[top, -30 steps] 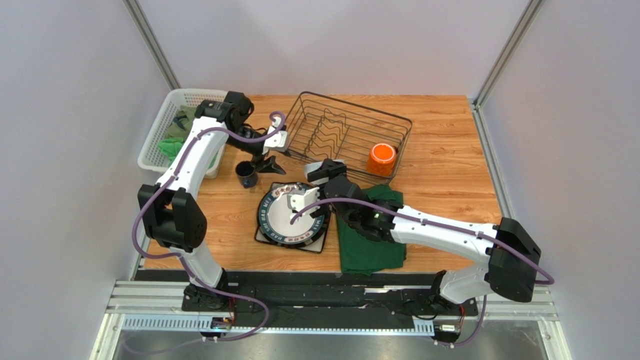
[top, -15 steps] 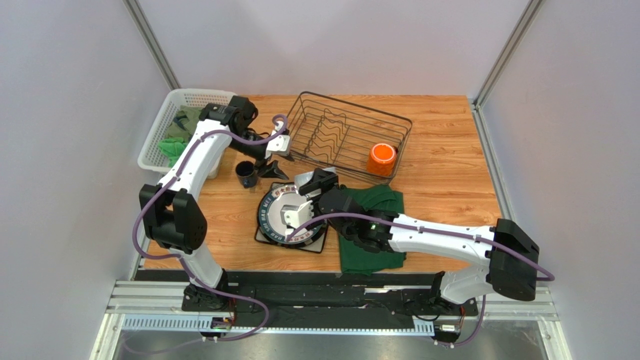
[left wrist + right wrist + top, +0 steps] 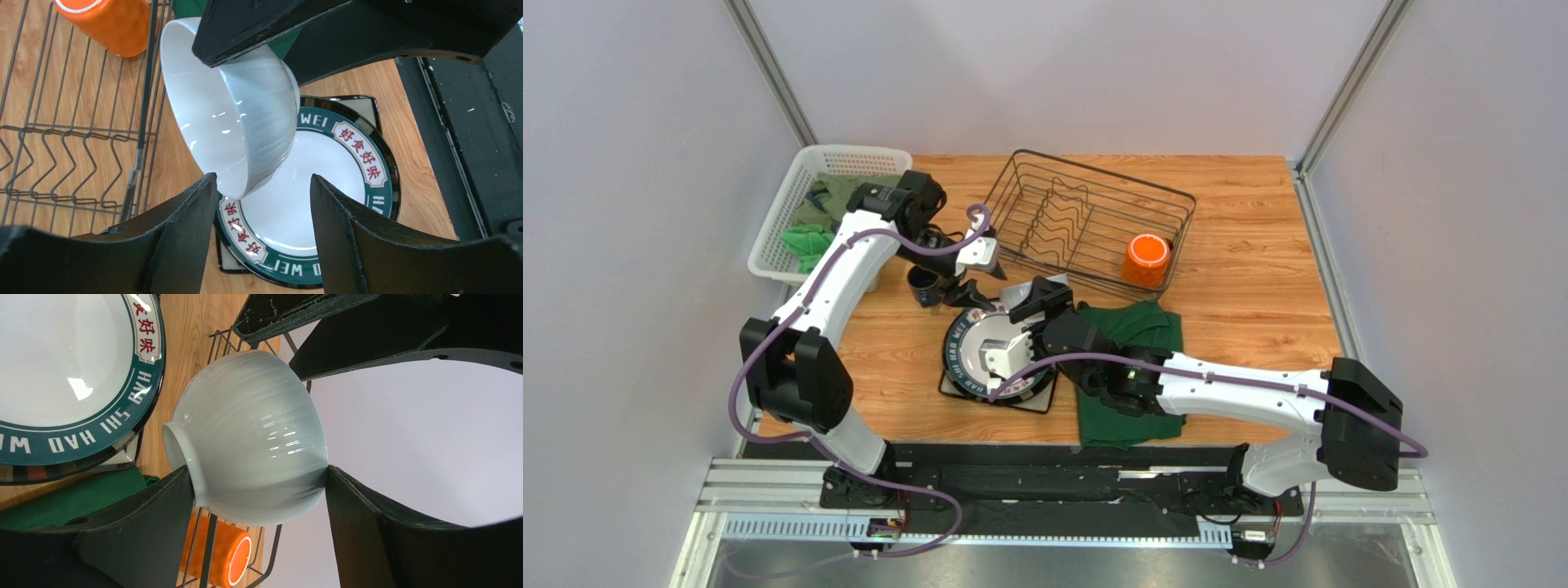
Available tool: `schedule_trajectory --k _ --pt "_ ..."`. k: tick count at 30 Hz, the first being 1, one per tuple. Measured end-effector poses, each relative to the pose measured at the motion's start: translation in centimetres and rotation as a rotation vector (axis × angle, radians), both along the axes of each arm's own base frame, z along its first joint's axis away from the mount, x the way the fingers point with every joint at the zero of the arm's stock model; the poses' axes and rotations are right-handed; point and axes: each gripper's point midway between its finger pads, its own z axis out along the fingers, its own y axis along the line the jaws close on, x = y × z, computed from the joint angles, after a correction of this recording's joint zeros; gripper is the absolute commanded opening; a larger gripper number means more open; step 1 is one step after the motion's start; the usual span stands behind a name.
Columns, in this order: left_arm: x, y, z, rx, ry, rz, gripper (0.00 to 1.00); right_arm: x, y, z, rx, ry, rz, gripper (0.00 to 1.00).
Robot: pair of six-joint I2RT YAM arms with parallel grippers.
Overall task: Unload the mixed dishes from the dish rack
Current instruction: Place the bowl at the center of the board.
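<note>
Over the plate point(image 3: 359, 154), white bowl point(image 3: 230, 116) hangs (tilted).

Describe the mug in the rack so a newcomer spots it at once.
At the back of the table sits the dark wire dish rack. The orange mug stands alone in its near right corner; the dark blue mug sits outside it.

round plate point(image 3: 369, 175) rim | "HAO SHI HAO WEI" | red "好食好味"
</note>
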Motion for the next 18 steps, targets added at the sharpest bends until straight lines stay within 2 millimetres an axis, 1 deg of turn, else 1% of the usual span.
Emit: schedule_trajectory --k 5,8,14,15,18 --pt "-0.9 -0.1 0.2 -0.006 0.001 -0.009 0.64 -0.1 0.1 0.1 0.003 -0.003 0.003 0.68" --pt "-1.3 -0.3 -0.1 -0.008 0.016 -0.018 0.62 -0.3 0.2 0.1 0.003 -0.004 0.005 0.68" --pt "-1.9 -0.7 -0.6 -0.008 0.04 -0.032 0.54 -0.7 0.5 0.1 0.002 -0.006 0.013 0.68" --pt "-1.9 -0.7 -0.6 -0.009 0.041 -0.034 0.51 -0.7 0.5 0.1 0.001 -0.007 0.014 0.68" --pt "-2.0 -0.9 -0.8 -0.01 0.048 -0.038 0.49 -0.8 0.6 0.1 0.001 -0.007 0.017 0.68"
